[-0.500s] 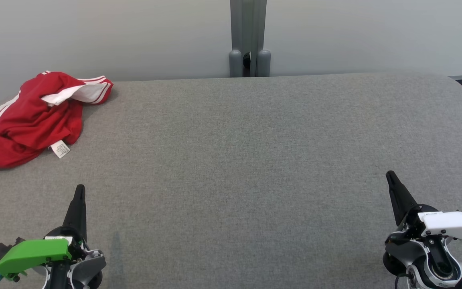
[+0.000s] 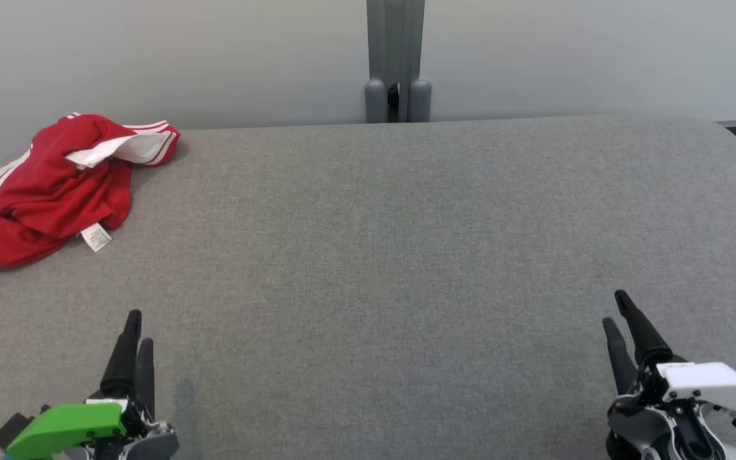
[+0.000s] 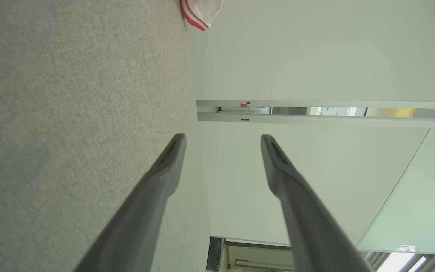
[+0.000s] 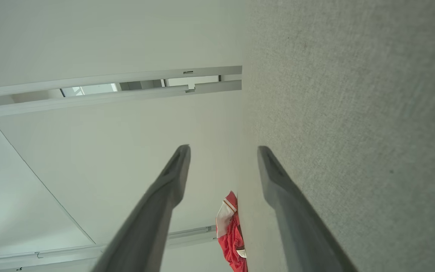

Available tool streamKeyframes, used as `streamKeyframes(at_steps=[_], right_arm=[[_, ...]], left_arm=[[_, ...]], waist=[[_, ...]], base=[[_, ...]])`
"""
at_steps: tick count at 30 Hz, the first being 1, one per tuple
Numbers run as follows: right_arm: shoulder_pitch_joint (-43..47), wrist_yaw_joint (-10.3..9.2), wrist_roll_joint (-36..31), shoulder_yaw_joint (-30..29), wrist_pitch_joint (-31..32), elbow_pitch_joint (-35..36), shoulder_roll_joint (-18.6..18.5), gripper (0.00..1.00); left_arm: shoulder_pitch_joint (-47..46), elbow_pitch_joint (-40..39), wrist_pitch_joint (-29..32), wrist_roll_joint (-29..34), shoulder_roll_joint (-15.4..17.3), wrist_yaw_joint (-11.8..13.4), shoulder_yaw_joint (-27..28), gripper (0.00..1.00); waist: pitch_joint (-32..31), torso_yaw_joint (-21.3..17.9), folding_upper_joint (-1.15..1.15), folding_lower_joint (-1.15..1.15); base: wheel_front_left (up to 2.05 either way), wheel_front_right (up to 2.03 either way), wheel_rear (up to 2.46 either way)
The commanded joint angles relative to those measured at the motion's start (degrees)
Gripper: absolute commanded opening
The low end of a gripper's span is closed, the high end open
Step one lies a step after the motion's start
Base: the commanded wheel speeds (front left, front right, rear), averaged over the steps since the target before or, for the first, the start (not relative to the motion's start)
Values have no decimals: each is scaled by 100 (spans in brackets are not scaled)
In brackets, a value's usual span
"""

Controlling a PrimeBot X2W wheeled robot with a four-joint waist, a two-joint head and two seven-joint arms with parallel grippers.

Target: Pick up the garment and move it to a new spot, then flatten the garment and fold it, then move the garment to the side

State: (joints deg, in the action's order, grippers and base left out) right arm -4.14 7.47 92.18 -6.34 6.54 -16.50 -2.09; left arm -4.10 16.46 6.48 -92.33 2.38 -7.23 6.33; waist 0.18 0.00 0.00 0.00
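— Where is the garment?
— The red garment (image 2: 42, 185) with white stripes lies crumpled at the far left corner of the grey table (image 2: 374, 255). Its left part goes out of the head view. A small white label (image 2: 96, 237) shows at its near edge.
— And the grippers?
— Both are low at the near edge, well apart from it. The left gripper (image 2: 139, 327) has its fingers spread and holds nothing. The right gripper (image 2: 614, 308) is the same: fingers apart, nothing between them. Behind the table is a pale wall (image 2: 151, 57) with a grey post (image 2: 395, 57).
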Motion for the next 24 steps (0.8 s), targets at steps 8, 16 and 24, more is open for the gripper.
streamKeyframes(at_steps=[8,16,24], right_arm=[[97,0,-140,106,-237,70,-11,100],[165,1,-597,115,-450,156,-20,100],[208,1,-1970,194,-646,531,-28,100]], left_arm=[[76,-93,-236,95,8,1,-205,100],[121,-236,-448,475,14,87,-305,100],[128,-551,-642,1429,20,223,-470,100]], waist=[[-20,1,0,0],[-38,0,0,0],[-49,-2,0,0]], base=[[0,0,0],[0,0,0],[0,0,0]])
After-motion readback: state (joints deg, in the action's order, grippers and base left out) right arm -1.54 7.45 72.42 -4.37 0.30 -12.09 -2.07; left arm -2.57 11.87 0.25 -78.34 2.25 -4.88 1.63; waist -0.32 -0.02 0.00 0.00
